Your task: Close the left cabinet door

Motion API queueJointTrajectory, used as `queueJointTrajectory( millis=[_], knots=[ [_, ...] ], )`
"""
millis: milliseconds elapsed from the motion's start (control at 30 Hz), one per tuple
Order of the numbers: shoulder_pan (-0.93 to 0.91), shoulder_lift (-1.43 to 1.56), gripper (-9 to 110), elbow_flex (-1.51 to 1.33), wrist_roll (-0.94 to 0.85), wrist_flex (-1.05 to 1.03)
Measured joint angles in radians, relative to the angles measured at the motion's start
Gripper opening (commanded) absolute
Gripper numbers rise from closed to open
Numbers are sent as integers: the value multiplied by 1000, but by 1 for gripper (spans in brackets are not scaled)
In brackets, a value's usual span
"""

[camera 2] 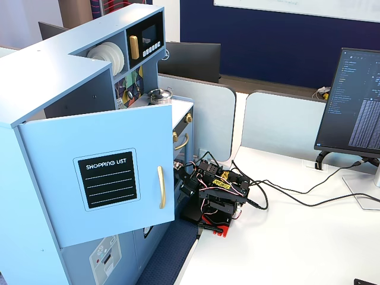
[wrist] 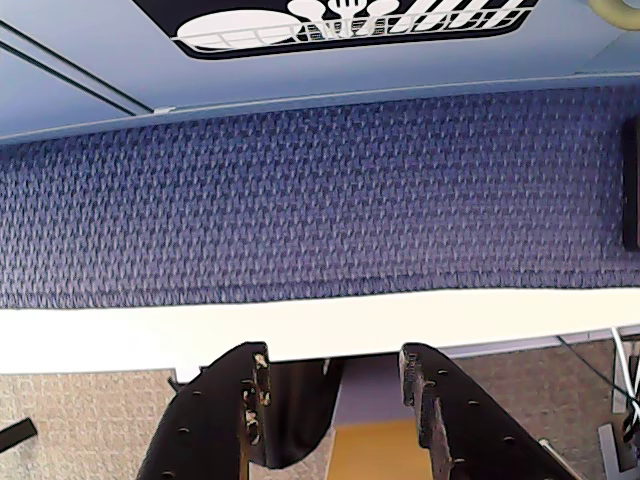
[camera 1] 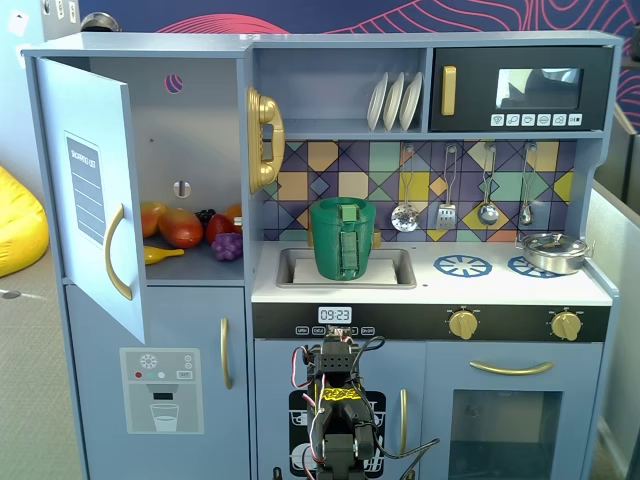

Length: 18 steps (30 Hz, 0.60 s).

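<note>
With the left cabinet door (camera 1: 95, 190) swung wide, the folded arm's empty, parted gripper (wrist: 335, 400) sits low and well apart, risking a sweep that snags the gold handle (camera 1: 116, 252).

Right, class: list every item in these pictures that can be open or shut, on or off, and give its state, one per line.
left cabinet door: swung wide open, toy fruit visible inside
lower fridge door: shut
microwave door: shut
oven door: shut
gripper: open, empty, low by the floor mat
monitor: switched on
</note>
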State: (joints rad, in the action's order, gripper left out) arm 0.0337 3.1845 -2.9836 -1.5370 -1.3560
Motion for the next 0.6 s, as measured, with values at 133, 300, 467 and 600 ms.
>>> queueJointTrajectory(
  millis=[133,300,467,600],
  knots=[
    [0,0,0,0,3,0],
    [0,0,0,0,3,0],
    [2,0,0,0,-2,0],
    [137,0,0,14,-5,0]
  ],
)
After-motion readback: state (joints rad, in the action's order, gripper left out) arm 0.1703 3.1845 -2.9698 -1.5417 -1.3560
